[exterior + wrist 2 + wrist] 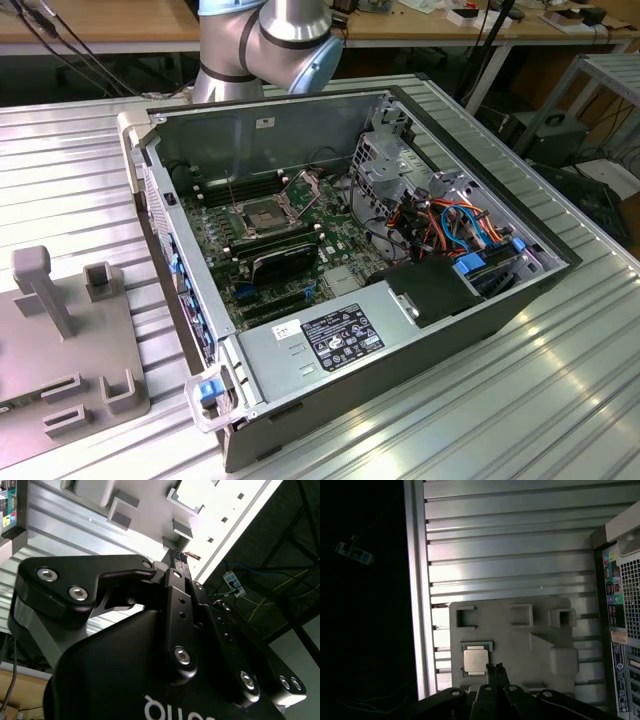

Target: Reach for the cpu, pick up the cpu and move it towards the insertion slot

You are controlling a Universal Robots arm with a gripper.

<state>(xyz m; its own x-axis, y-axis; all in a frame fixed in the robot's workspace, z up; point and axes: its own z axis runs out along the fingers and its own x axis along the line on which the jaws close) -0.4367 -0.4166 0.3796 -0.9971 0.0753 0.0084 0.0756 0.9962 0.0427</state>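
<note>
Steel case (260, 125): stands open on the counter; the slot (262, 215) lies inside it with its metal frame hinged up, well apart from the tray.
Grey tray (505, 635): lies flat on the counter, at the exterior view's left of the case; the cpu sits in a square recess at one corner.
Pincer (493, 669): hangs over the tray just beside the cpu, tips drawn almost together, nothing in them.
Cpu (475, 661): pale, thin and flat, low in its recess, untouched.
Reach: to my eye this needs the pincer centred over the plate, spread wider than its edges and kept square to them. The tips should take two opposite sides; a tilt would likely jam the plate against the recess walls.
Counter (500, 400): ribbed aluminium, shiny, its grooves running under tray and case.
Room: wooden bench (100, 20) far behind the arm (265, 40); darkness beyond the counter's edge.
</note>
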